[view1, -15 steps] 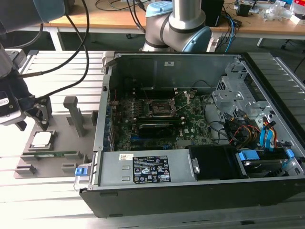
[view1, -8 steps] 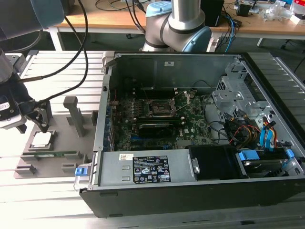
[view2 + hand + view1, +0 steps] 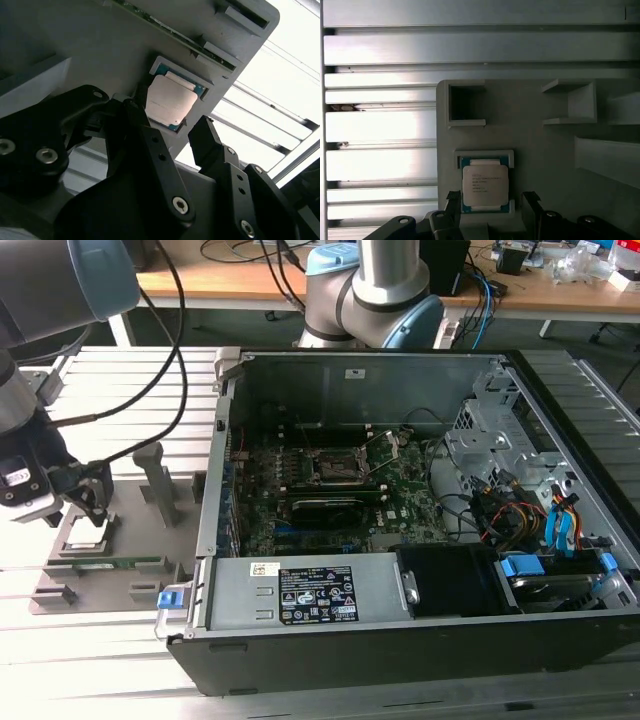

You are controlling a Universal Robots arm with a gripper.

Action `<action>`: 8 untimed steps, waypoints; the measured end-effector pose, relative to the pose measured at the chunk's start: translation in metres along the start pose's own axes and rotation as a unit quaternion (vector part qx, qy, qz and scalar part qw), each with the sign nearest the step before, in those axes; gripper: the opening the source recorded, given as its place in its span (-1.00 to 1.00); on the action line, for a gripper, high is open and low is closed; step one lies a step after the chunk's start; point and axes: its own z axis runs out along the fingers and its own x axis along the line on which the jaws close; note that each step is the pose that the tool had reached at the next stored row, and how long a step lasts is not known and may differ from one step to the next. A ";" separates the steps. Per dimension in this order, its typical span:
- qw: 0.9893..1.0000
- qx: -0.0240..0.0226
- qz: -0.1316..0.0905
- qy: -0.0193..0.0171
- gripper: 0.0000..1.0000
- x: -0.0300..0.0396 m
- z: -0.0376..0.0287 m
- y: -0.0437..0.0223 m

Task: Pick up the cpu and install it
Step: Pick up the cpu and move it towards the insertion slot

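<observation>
The gripper (image 3: 90, 508) hangs over the grey fixture plate (image 3: 130, 570) at the exterior view's left, its jaws spread wide and holding nothing. The cpu (image 3: 88, 533) lies flat, metal top up, in a shallow square pocket (image 3: 485, 154) of that plate, close to the plate's edge where the slatted table (image 3: 130, 390) begins. In the first wrist view the cpu (image 3: 485, 185) sits between the two black fingers (image 3: 454, 204), one beside each of two opposite edges. A narrow gap shows on one side and a somewhat wider one on the other. The second wrist view gives the same straddle: the gripper (image 3: 169, 117) brackets the cpu (image 3: 171, 102), whose green border shows at the corners inside the pocket's raised rim. Whether the fingertips have reached the level of the chip or stand a little above it cannot be told from these angles; no contact is visible. The two chip edges not faced by fingers run along the pocket walls with little slack. One tall upright post stands on the plate just beside the gripper, towards the open computer case (image 3: 300, 660). Inside the case the black-framed socket (image 3: 340, 468) lies well apart from the gripper, beyond the case's near wall.
</observation>
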 end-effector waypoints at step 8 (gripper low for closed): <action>1.000 0.006 -0.014 0.000 0.21 0.0002 0.0059 0.0001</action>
